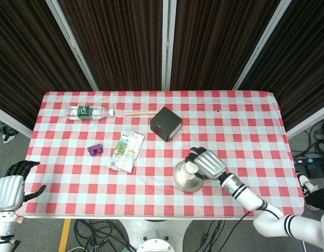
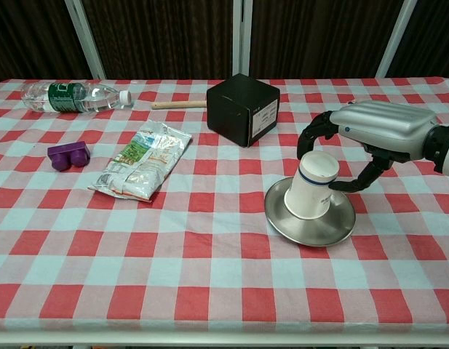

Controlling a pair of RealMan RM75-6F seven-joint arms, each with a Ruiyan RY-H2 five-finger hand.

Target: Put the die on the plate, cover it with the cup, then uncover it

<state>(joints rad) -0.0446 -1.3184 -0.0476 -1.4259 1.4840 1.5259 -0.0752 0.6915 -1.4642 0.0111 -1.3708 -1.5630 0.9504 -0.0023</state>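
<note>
On the far left I see my left hand (image 1: 9, 189) hanging off the table's near corner, fingers spread and nothing in them. It shows in the head view only.

Working rightward across the red-and-white checked tablecloth (image 2: 209, 247): a water bottle (image 2: 71, 95) lies on its side at the back left, cap toward the right. In front of it sits a small purple block (image 2: 68, 155), then a crumpled snack packet (image 2: 142, 169). A wooden stick (image 2: 178, 105) lies along the back, next to a black box (image 2: 243, 109).

The cup (image 2: 314, 186) stands upside down on the metal plate (image 2: 311, 229), right of centre near the front edge. Its closed base faces up and its long axis leans, the top tipped toward the right and away from me. The plate's left rim looks slightly lifted off the cloth in the chest view. I cannot see the die.

My right hand (image 2: 377, 131) reaches in from the right and holds the cup near its base, fingers (image 2: 311, 138) curled over the far side and thumb (image 2: 355, 182) on the near side.

Behind the table hang dark curtains (image 1: 125, 42) between pale frame bars.
</note>
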